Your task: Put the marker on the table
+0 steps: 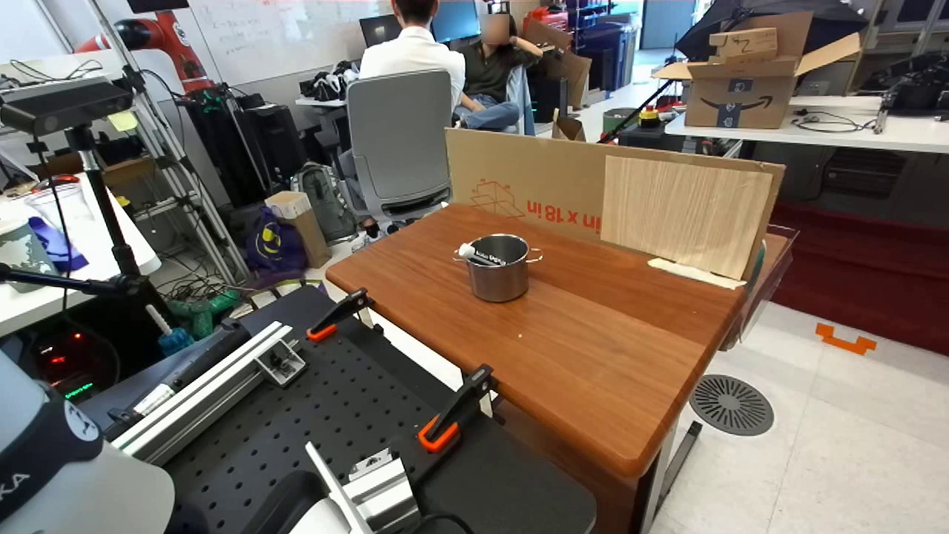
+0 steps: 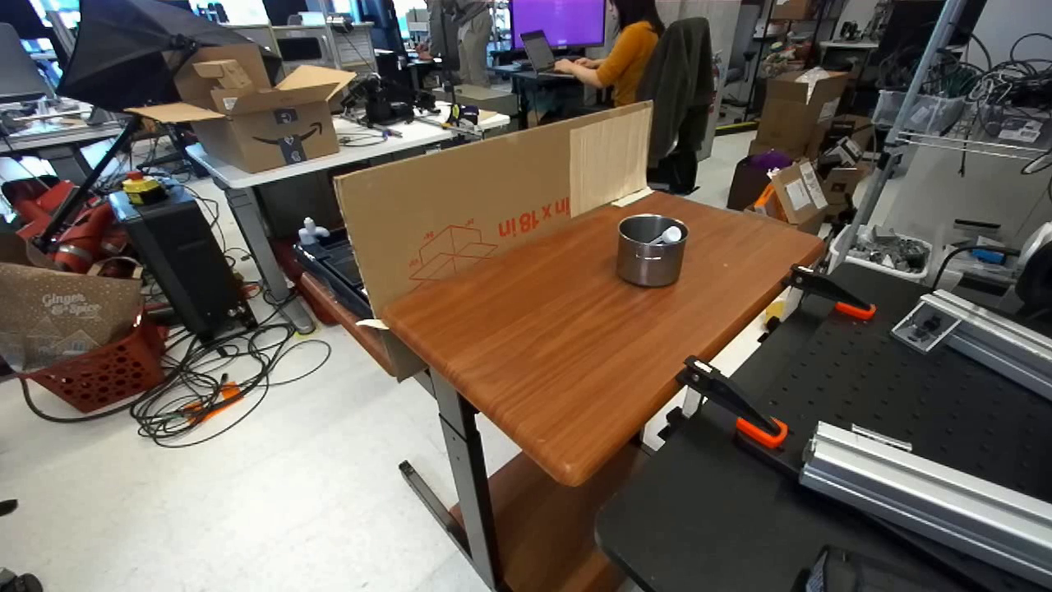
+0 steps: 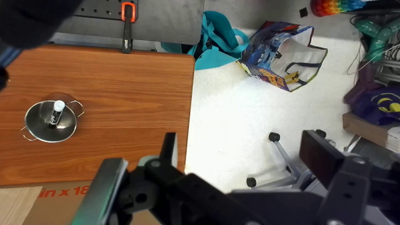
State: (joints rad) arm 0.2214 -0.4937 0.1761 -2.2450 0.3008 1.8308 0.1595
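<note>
The marker (image 3: 55,116) is a dark stick with white lettering and a white cap. It leans inside the metal pot (image 3: 31,118), cap end up near the rim. It also shows in both exterior views (image 1: 485,257) (image 2: 670,236); its lower end is hidden by the pot wall there. The pot stands upright on the reddish-brown wooden table (image 3: 131,103), which shows in both exterior views (image 1: 593,348) (image 2: 526,345). My gripper (image 3: 242,140) is open and empty, high up, with its fingers over the table's edge and the floor, apart from the pot. It is out of the exterior views.
A cardboard sheet (image 1: 534,178) stands along the table's far edge. A black perforated bench (image 1: 348,393) adjoins the near side, with black-and-orange clamps (image 1: 460,408) and aluminium profiles (image 2: 929,485) on it. A grey chair (image 1: 400,133) stands beside the table. Bags (image 3: 284,56) lie on the floor.
</note>
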